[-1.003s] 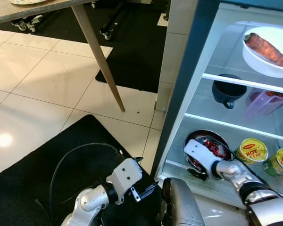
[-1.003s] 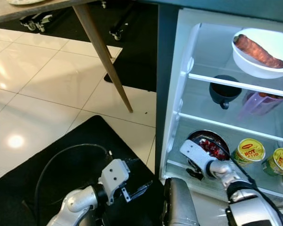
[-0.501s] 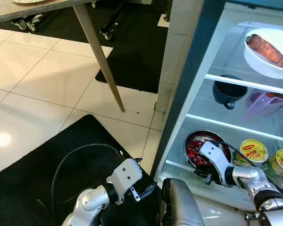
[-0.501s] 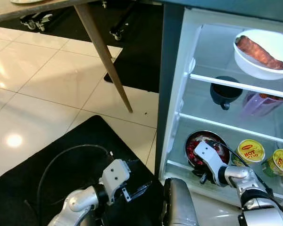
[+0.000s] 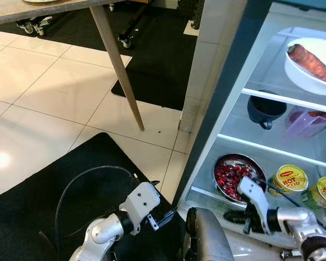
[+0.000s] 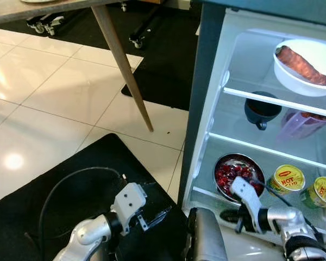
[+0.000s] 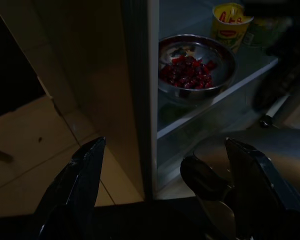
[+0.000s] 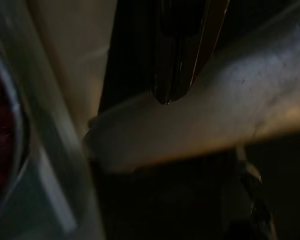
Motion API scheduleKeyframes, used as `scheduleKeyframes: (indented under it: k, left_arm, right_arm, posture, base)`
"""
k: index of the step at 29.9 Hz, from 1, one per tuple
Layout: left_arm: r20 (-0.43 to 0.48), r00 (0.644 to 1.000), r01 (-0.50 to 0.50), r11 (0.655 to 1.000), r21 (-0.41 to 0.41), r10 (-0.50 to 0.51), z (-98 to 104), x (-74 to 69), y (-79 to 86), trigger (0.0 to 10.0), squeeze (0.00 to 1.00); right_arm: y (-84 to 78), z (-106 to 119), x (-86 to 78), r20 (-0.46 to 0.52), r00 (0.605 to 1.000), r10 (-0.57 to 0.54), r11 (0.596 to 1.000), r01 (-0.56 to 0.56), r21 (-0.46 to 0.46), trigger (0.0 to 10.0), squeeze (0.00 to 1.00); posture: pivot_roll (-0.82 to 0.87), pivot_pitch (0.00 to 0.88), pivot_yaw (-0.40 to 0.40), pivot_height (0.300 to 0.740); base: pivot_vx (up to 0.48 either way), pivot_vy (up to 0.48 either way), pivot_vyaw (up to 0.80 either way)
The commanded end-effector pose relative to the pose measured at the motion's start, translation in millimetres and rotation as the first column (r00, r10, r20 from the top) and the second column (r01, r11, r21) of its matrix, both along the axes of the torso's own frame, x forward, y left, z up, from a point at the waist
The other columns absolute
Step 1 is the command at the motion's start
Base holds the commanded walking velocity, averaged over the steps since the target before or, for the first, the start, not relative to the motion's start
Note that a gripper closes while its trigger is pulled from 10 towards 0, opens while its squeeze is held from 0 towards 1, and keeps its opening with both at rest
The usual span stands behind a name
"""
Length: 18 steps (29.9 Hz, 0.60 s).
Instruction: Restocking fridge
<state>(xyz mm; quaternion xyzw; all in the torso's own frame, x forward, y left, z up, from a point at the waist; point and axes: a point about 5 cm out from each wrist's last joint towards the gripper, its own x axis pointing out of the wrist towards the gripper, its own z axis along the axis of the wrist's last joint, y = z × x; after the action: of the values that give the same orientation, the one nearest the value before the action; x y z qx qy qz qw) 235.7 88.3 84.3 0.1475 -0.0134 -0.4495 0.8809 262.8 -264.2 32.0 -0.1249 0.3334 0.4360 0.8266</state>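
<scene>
1. Just ahead of the right gripper [image 5: 234,217], on the lowest shelf of the open fridge [image 5: 271,155], sits a metal bowl [image 5: 234,171] filled with red pieces. The bowl rests free on the shelf, apart from the fingertips.
2. That gripper hangs at the front lip of the bottom shelf, its white wrist housing overlapping the bowl's near rim in the eye views. Its right wrist view is dark and close; the two black fingers [image 8: 177,55] appear pressed together with nothing between them, and the bowl's curved steel side shows at the edge.
3. Beyond the right gripper and off to its right stand two yellow-lidded tubs [image 5: 291,178], side by side on the same shelf, just beside the bowl.
4. Higher up, on the middle shelf, a dark mug [image 5: 263,109] stands next to a purple pitcher [image 5: 307,120]. On the top shelf a white bowl [image 5: 309,65] holds a long orange-brown vegetable [image 5: 309,58].
5. Well to the left of the fridge, the left gripper [image 5: 164,217] hovers low over a black mat [image 5: 70,185], outside the fridge frame. Its fingers [image 7: 80,185] are spread wide and hold nothing; between them its wrist view looks toward the bowl and a tub.
6. Farther off from the left gripper, a wooden table leg [image 5: 117,60] slants down to the pale tiled floor [image 5: 49,92].
</scene>
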Motion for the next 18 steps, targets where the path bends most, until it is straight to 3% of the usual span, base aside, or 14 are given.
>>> scheduleKeyframes:
  k: [1, 7, 10, 12, 18]
  left_arm:
    - [-0.027, 1.0, -0.007, 1.0, 0.018, 0.007, -8, -5.1, 5.8, 10.0, 0.0]
    - [-0.027, 1.0, -0.01, 1.0, 0.016, 0.01, -8, -7.9, 6.5, 10.0, 0.0]
    - [-0.028, 1.0, -0.011, 1.0, 0.018, 0.011, -8, -9.0, 7.3, 10.0, 0.0]
    - [-0.029, 0.999, -0.013, 1.0, 0.019, 0.014, -8, -10.3, 8.2, 10.0, 0.0]
    - [-0.031, 0.999, -0.013, 1.0, 0.021, 0.014, -8, -12.4, 9.2, 10.0, 0.0]
  right_arm:
    - [3.7, -14, -10.1, -0.048, 0.999, 0.005, 1.0, -0.007, -0.031, 10.0, 0.0]
    - [15.2, -24, -9.7, -0.035, 0.999, -0.024, 0.996, 0.021, -0.09, 10.0, 0.0]
    - [21.1, -31, -4.8, 0.018, 0.996, -0.085, 0.983, 0.087, -0.164, 10.0, 0.0]
    - [26.2, -35, 0.1, 0.082, 0.986, -0.145, 0.959, 0.161, -0.233, 10.0, 0.0]
    - [33.2, -39, 7.1, 0.176, 0.971, -0.164, 0.913, 0.217, -0.345, 10.0, 0.0]
  posture:
    - [0.05, 0.217, -0.02, 0.431]
    - [0.06, 0.222, -0.021, 0.431]
    - [0.06, 0.228, -0.021, 0.431]
    - [0.07, 0.235, -0.021, 0.431]
    - [0.07, 0.243, -0.018, 0.431]
  base:
    - [0.0, 0.0, 0.0]
    - [0.0, 0.0, 0.0]
    - [0.0, 0.0, 0.0]
    - [0.0, 0.0, 0.0]
    - [0.0, 0.0, 0.0]
